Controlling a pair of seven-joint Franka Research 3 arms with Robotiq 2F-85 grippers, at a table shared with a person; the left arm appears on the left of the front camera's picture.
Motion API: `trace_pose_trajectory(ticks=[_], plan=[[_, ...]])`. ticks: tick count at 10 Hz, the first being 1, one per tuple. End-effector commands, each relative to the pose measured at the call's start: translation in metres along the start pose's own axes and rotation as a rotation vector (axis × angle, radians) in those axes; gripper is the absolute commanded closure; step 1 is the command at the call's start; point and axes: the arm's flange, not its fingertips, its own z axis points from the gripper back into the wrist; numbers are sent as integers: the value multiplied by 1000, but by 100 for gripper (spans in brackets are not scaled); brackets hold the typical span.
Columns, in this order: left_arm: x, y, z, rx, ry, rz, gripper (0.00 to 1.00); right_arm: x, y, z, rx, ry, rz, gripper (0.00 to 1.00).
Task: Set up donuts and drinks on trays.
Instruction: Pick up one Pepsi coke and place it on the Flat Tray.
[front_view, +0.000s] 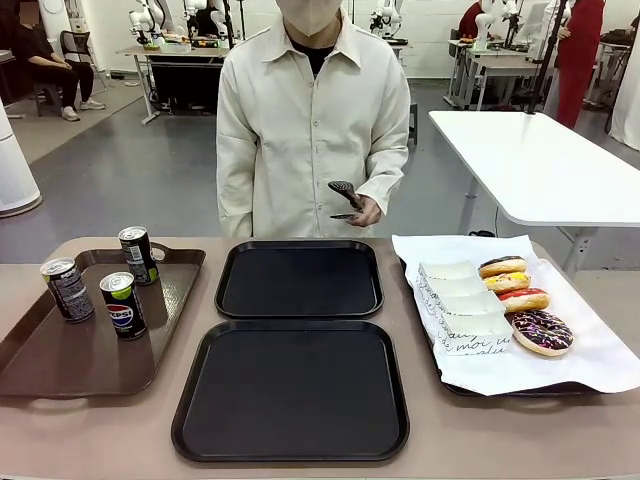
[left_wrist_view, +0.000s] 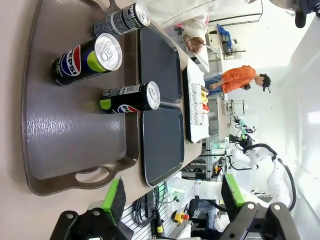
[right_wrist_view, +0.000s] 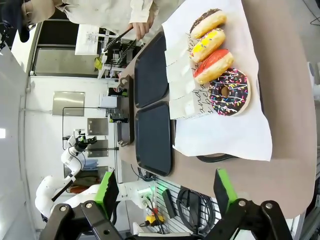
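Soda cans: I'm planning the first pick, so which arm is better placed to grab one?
Left, probably. The soda cans stand on the brown tray at the robot's left, and the open left gripper faces them; the right gripper looks at the donuts.

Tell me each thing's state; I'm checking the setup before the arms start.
Near black tray: empty.
Far black tray: empty.
Cans: three, upright on brown tray.
Donuts: four, unwrapped, on paper-lined tray.
Tongs: in person's hand.
Left gripper: open.
Right gripper: open.
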Motion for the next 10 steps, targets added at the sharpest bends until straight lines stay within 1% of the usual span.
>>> trace_pose_trajectory(ticks=[1, 8, 9, 10], plan=[[0, 1, 2, -16, -9, -8, 0, 3, 0, 0, 16, -11, -7, 0], [0, 1, 2, -16, -9, -8, 0, 3, 0, 0, 16, -11, -7, 0], [0, 0, 1, 1, -2, 2, 0, 3, 0, 0, 16, -11, -7, 0], [-1, -5, 0, 39, -17, -10, 0, 3, 0, 0, 16, -11, -7, 0]])
